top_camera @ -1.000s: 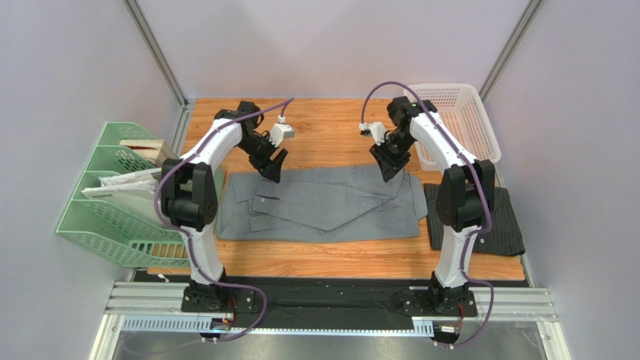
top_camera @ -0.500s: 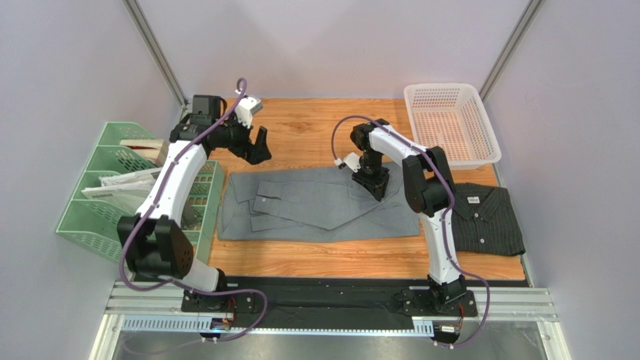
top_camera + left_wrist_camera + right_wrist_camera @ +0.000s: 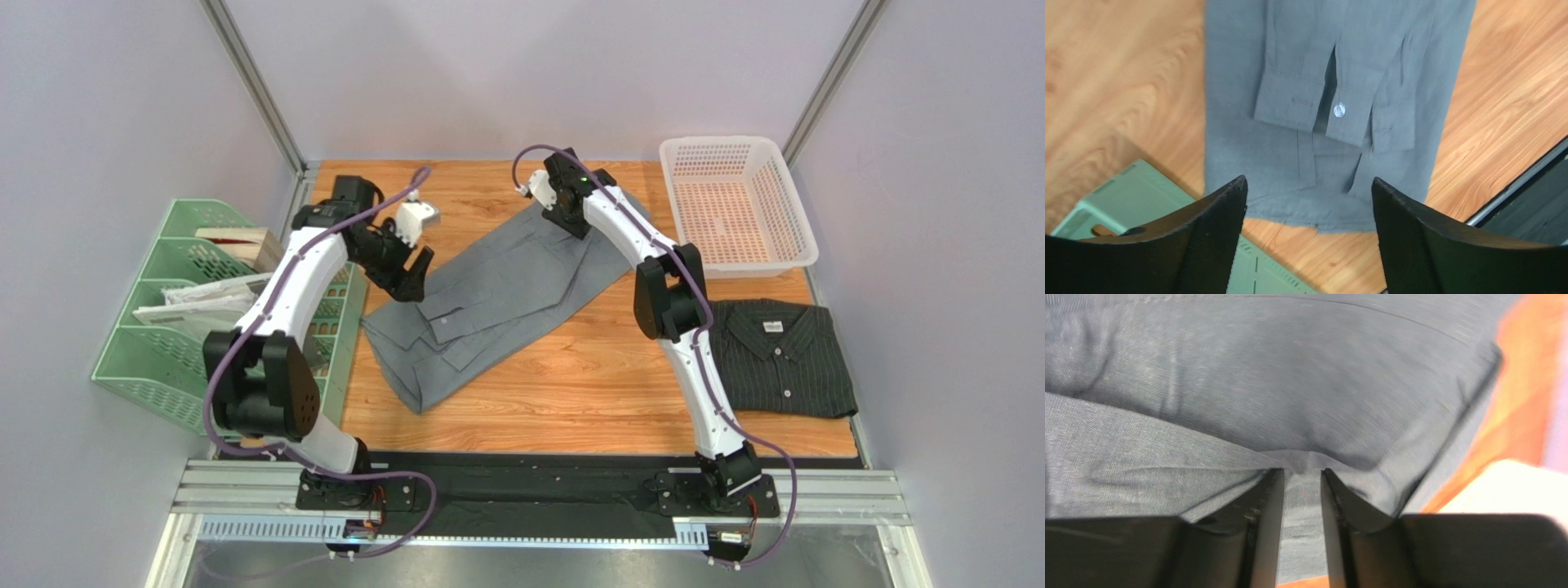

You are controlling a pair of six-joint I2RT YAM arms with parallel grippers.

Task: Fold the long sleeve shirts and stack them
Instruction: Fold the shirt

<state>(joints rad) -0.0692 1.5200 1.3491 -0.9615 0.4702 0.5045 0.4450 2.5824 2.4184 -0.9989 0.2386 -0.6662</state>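
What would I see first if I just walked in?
The grey shirt lies slanted across the middle of the table, its far end under the right arm's jaws. A folded dark striped shirt sits at the right edge, with a white basket behind it.

Grey shirt (image 3: pixel 503 288): plain mid-grey, with one white button (image 3: pixel 1339 110) on a cuff. Second shirt (image 3: pixel 785 355): dark charcoal, fine pale pinstripes, white neck label (image 3: pixel 773 326). Table (image 3: pixel 577 392): orange-brown wood grain. Basket (image 3: pixel 746 260): white mesh. File rack (image 3: pixel 160 368): pale green lattice.
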